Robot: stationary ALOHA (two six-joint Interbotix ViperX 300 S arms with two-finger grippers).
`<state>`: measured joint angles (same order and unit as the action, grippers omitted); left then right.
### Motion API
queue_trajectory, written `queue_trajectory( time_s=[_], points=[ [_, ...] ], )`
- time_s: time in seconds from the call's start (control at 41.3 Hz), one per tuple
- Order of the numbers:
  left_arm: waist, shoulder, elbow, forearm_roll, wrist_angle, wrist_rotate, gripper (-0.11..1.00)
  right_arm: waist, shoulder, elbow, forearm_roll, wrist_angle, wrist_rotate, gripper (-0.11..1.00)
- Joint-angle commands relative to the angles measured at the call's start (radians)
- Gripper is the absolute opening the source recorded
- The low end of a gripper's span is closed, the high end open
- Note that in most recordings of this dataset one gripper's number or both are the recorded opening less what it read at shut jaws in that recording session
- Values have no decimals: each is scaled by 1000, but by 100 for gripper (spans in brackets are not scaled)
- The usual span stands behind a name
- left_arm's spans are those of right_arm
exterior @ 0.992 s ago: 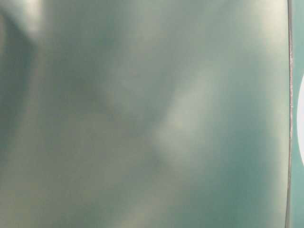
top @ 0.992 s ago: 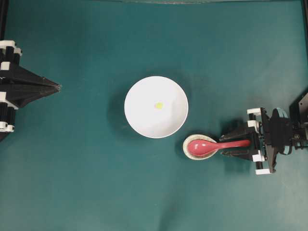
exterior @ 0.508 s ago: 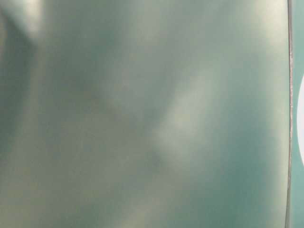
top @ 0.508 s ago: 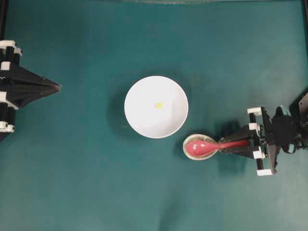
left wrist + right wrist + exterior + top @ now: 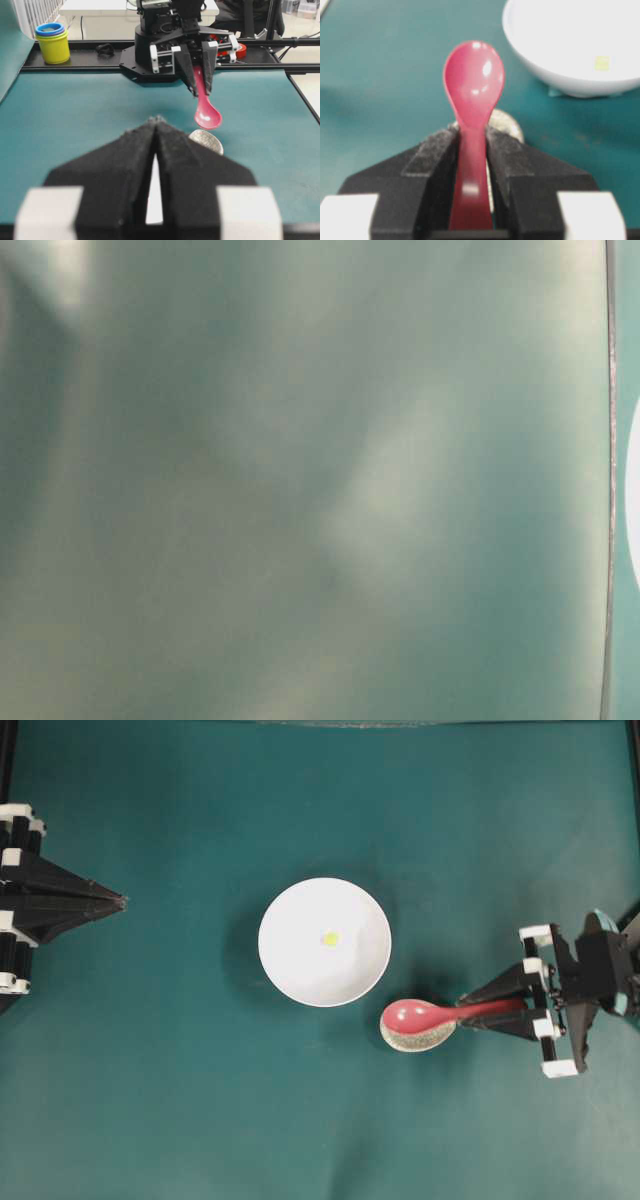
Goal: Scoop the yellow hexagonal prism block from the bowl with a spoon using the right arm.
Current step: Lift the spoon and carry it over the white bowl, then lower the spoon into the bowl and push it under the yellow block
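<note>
White bowl (image 5: 325,942); yellow block (image 5: 330,938); pink-red spoon (image 5: 420,1016); speckled beige rest (image 5: 418,1038); teal table (image 5: 180,1070).

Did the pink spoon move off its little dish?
Yes. In the overhead view the spoon has shifted toward the top edge, partly off the speckled rest, which stayed put. The left wrist view shows it lifted, gripped by the right gripper.

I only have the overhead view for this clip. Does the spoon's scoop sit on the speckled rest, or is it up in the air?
Observer: In the air. The left wrist view shows the spoon hanging above the rest, with a gap between them.
Operator: Is the right gripper really clamped on the handle?
Observer: Yes. Its own camera shows the right gripper with both pads pressed against the handle's sides.
Operator: And the left gripper?
Observer: The left gripper is shut, holding nothing.
</note>
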<state>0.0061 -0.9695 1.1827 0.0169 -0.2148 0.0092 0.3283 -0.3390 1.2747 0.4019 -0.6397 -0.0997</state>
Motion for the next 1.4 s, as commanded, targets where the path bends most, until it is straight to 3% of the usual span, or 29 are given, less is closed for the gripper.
queue_trajectory(
  time_s=[0.0, 0.314, 0.653, 0.968, 1.113, 1.379],
  points=[
    [2, 9, -18, 2, -8, -2, 0, -58, -67, -55, -2, 135, -21, 24],
    [2, 9, -17, 2, -6, -2, 0, -279, -135, -265, -5, 615, -112, 24],
    [2, 9, -17, 2, 0, -2, 0, -439, -40, -489, -41, 977, -132, 24],
    [2, 9, -18, 2, -2, 0, 0, -497, 138, -689, -101, 1223, -124, 24],
    [2, 9, -18, 2, -2, 0, 0, -506, 219, -788, -153, 1336, -123, 24],
    [2, 9, -18, 2, -2, 0, 0, -506, 295, -874, -192, 1436, -120, 24]
  ],
)
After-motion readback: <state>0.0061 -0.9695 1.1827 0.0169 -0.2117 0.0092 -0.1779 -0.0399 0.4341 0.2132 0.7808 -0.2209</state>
